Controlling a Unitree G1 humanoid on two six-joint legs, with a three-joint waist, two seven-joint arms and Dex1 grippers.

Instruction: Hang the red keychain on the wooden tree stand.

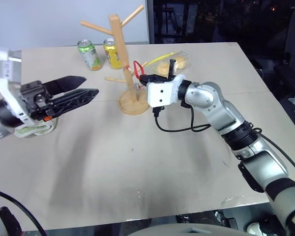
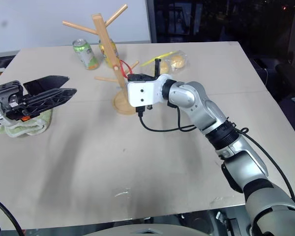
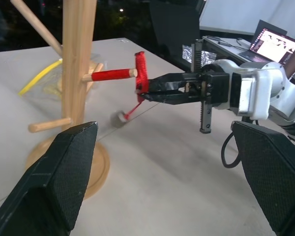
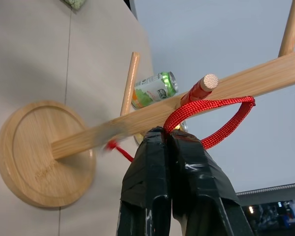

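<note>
Beige desk [image 1: 137,187], dark room beyond its far edge, white wall at far left. Stand [image 1: 127,64] near the far edge; two cans [image 1: 90,54] behind it, labels unreadable. Right gripper [image 3: 146,91] pinches keychain [image 3: 140,73] at a red-wrapped peg. Left gripper [image 1: 88,88] spread, empty.

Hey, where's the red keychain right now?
The red keychain is pinched in the right end effector mid-table, its loop at the tip of a red-wrapped peg on the wooden tree stand.
</note>
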